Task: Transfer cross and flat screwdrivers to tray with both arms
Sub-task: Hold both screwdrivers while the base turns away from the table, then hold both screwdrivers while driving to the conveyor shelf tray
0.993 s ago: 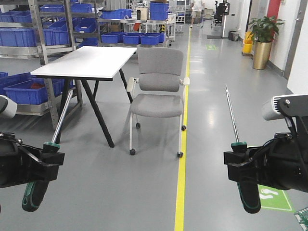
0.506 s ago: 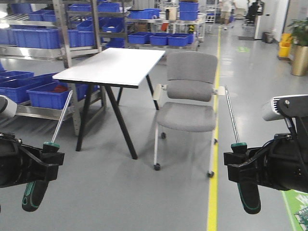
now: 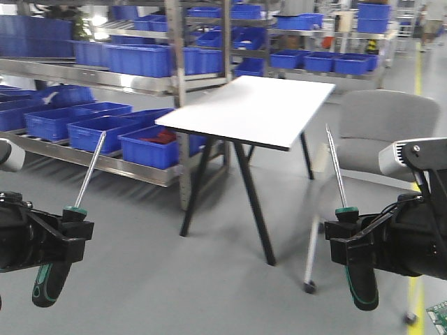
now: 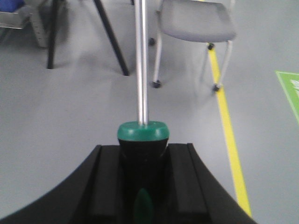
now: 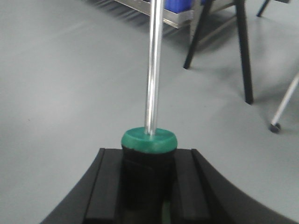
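Observation:
My left gripper (image 3: pixel 70 230) is shut on the black-and-green handle of one screwdriver (image 3: pixel 50 285), its steel shaft (image 3: pixel 91 167) pointing up and forward. In the left wrist view the same screwdriver (image 4: pixel 142 135) sits clamped between the black fingers (image 4: pixel 105 182) of that gripper (image 4: pixel 142 172). My right gripper (image 3: pixel 346 234) is shut on the other screwdriver (image 3: pixel 361 283), shaft (image 3: pixel 332 164) upright. The right wrist view shows that screwdriver's green collar (image 5: pixel 149 139) between the pads of the right gripper (image 5: pixel 149 182). The tray is out of view.
A white table (image 3: pixel 255 108) on black legs stands ahead, a grey chair (image 3: pixel 380 129) to its right. Metal shelving with blue bins (image 3: pixel 133 59) runs along the left and back. A yellow floor line (image 4: pixel 229 135) shows in the left wrist view.
The whole scene has swung rightward in view: table, chair and shelves have shifted right and grown nearer. Both grippers hold their screwdrivers in the same pose.

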{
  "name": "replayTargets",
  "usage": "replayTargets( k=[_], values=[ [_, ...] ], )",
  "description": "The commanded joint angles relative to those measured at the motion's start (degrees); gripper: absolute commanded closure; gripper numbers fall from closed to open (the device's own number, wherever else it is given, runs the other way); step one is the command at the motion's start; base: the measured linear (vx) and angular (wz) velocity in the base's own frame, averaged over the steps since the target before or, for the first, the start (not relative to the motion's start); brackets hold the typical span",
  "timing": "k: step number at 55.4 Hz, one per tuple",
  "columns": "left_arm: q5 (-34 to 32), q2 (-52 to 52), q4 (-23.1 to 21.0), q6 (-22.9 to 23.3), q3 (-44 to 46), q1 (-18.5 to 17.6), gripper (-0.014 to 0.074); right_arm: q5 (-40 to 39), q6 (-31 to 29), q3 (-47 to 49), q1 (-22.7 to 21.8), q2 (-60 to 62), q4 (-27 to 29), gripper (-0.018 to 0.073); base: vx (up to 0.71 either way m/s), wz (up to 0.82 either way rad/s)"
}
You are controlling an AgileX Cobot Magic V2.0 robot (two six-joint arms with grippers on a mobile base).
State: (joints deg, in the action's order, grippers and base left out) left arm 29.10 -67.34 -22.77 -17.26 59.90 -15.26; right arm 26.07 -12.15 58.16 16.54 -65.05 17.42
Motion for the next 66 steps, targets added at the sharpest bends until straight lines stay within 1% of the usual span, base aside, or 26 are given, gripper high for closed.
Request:
replayTargets(
  k=[1,31,66],
  values=[
    [-4.65,1.42,-1.13,0.6,1.77,-0.3,0.0594,-4.6,-0.26,1.85,-0.02,1.37,0.46,0.0567,0.58,0.46],
    [-4.65,1.42,-1.13,0.6,1.77,-0.3,0.0594,-4.15,-0.26,1.85,-0.13,1.37,0.49,0.0567,0.59,0.51],
    [-4.64,1.42,-1.13,0.6,1.77,-0.3,0.0594,-4.11,-0.26,1.85,-0.13,1.37,0.49,0.0567,0.61,0.62]
  ],
)
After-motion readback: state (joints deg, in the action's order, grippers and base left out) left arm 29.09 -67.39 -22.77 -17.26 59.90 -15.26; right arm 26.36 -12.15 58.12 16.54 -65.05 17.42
